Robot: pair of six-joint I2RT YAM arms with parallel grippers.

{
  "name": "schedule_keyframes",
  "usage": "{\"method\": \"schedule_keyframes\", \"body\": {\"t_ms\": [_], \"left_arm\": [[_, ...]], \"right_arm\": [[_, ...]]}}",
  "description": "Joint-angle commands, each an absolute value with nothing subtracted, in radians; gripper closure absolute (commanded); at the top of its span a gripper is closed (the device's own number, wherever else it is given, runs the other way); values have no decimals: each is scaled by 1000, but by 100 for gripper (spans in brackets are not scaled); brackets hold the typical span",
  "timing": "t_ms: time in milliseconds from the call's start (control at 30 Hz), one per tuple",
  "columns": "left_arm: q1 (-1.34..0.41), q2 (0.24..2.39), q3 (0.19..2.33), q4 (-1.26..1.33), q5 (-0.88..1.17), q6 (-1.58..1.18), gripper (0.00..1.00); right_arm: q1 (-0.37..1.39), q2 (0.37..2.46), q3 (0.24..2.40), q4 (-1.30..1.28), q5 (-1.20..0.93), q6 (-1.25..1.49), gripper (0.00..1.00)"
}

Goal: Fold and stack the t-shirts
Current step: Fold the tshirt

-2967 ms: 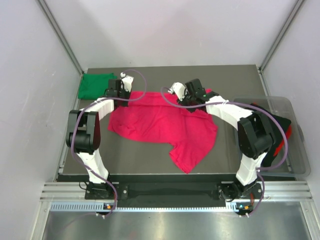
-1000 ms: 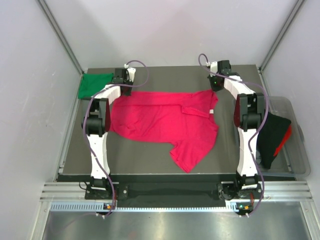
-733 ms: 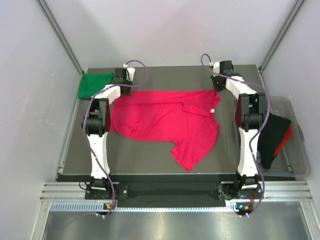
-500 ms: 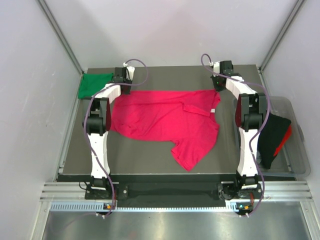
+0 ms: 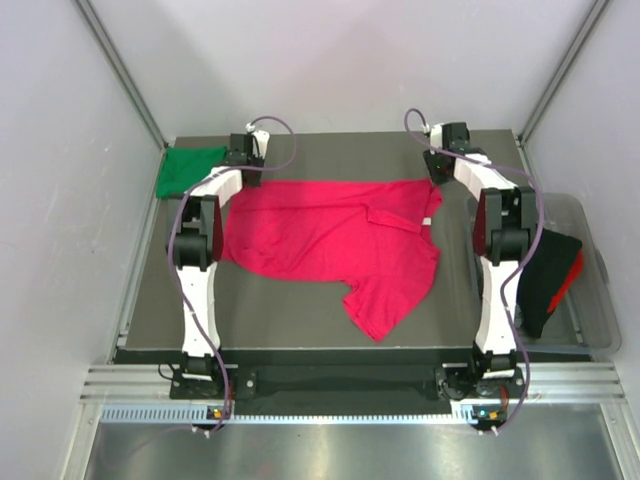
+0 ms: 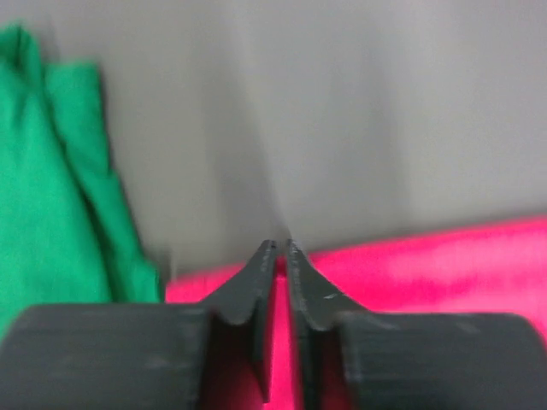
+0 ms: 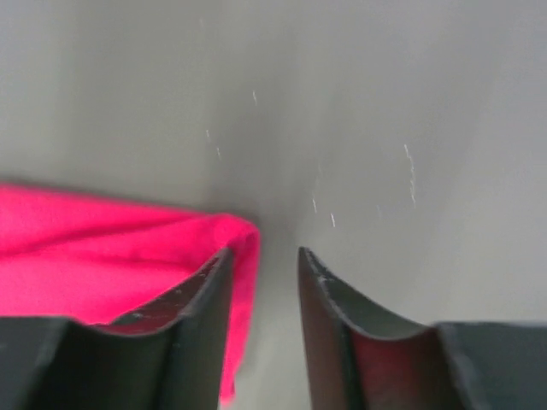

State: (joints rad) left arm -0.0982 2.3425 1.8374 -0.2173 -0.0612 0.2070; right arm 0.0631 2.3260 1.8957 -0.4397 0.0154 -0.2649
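Crimson-pink t-shirt (image 5: 330, 235) lies spread on the dark table (image 5: 300, 320), one flap reaching toward the near edge, not yet folded. At its far hem the right gripper (image 7: 263, 254) stands spread, with the cloth corner beside one finger, not between. The left gripper (image 6: 280, 248) is pressed almost together; whether it pinches cloth I cannot tell. The green t-shirt (image 5: 188, 170) lies in the far-left corner. I judge this the flattening step; next needs fresh grips for the first fold.

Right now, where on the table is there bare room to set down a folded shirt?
Bare table runs along the far strip between the left hand and right hand, behind the pink t-shirt, and near-left between the left arm and the shirt's hem. Crowded: the middle under the shirt, the green t-shirt far left, the bin right.
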Motion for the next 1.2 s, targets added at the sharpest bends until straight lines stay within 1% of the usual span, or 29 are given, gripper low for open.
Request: {"method": "schedule_keyframes", "body": {"t_ms": [0, 67, 100, 200, 300, 367, 433, 467, 500, 533, 600, 633, 667, 700, 733, 767, 833, 967, 1167], "left_arm": [[-113, 2128, 1743, -82, -83, 201, 82], [-130, 2024, 1688, -39, -101, 210, 75], [-155, 1993, 1677, -20, -133, 224, 70], [-205, 1866, 1646, -12, -184, 244, 66], [-247, 1729, 1582, -23, -201, 273, 60], [-262, 1636, 1515, -72, -193, 291, 59], [-275, 1548, 1459, -113, -186, 325, 59], [-275, 1519, 1400, -159, -187, 330, 59], [-273, 1490, 1367, -185, -192, 331, 59], [-273, 1423, 1295, -227, -189, 325, 60], [-272, 1346, 1212, -256, -173, 315, 60], [-270, 1257, 1119, -259, -146, 311, 59], [-256, 1214, 1076, -262, -129, 307, 55], [-243, 1178, 1043, -271, -111, 302, 54], [-229, 1137, 1007, -285, -100, 295, 54], [-204, 1125, 994, -310, -106, 285, 55], [-186, 1089, 957, -325, -106, 279, 55], [-125, 1014, 908, -327, -11, 240, 55], [-91, 1006, 917, -341, -21, 225, 55]], "right_arm": [[44, 2122, 1832, -361, 35, -271, 61], [44, 2063, 1795, -345, 38, -282, 57], [43, 2010, 1786, -342, 38, -285, 56], [44, 1900, 1743, -360, 3, -298, 54], [51, 1783, 1669, -394, -101, -319, 54], [66, 1726, 1603, -457, -161, -372, 54], [98, 1646, 1515, -523, -273, -438, 54], [115, 1619, 1476, -593, -303, -516, 55], [165, 1553, 1432, -626, -345, -566, 57], [202, 1472, 1316, -653, -325, -647, 58], [285, 1372, 1177, -669, -311, -747, 62], [375, 1317, 1029, -664, -301, -782, 63], [417, 1211, 962, -640, -305, -810, 63], [452, 1168, 907, -644, -322, -821, 63], [513, 1129, 835, -646, -330, -815, 63], [538, 1088, 813, -659, -353, -783, 64], [581, 1074, 792, -698, -383, -764, 64], [594, 1046, 746, -706, -420, -756, 64], [664, 1075, 733, -675, -453, -753, 64]]}}
